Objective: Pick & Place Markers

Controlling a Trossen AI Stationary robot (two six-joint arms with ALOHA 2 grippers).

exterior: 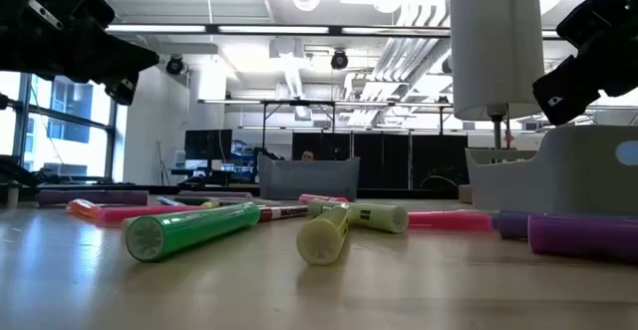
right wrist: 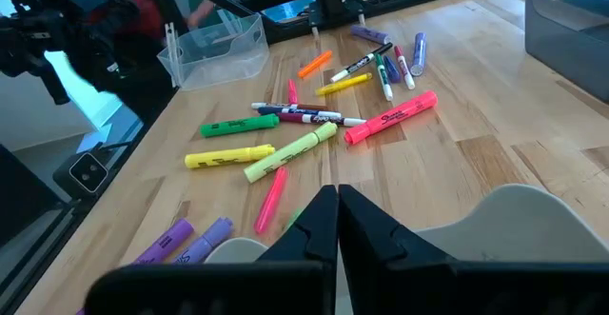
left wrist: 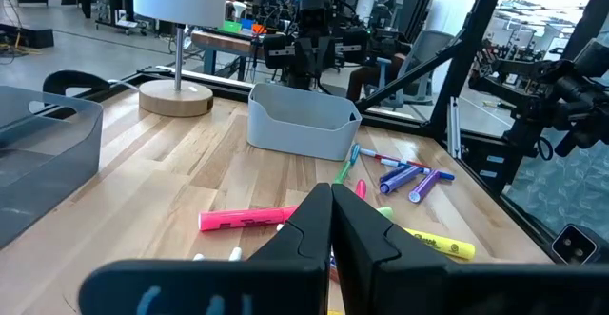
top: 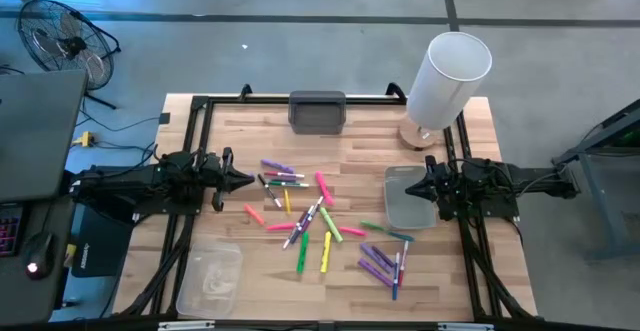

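The markers (top: 320, 221), slim plastic pens with smooth round barrels in pink, purple, green, yellow and orange, lie loosely scattered over the middle of the frame in the high view, on a desk (top: 480, 261) of pale butcher-block wood with visible plank seams and a black metal frame. A pink marker (right wrist: 390, 117) bears dark printed lettering, probably a brand name, though it is too small to read. A grey matte tray (top: 318, 111) sits at upper centre, another grey tray (top: 408, 199) at right, and a clear plastic tray (top: 210, 281) at lower left. A white cylindrical lamp (top: 447, 81) on a round wooden base stands at upper right. The left gripper (top: 250, 180) hangs at the left, clenched and empty; the right gripper (top: 410, 188) is above the right-hand tray, likewise clenched on nothing. Beyond the desk is grey concrete floor with a black fan (top: 62, 36).
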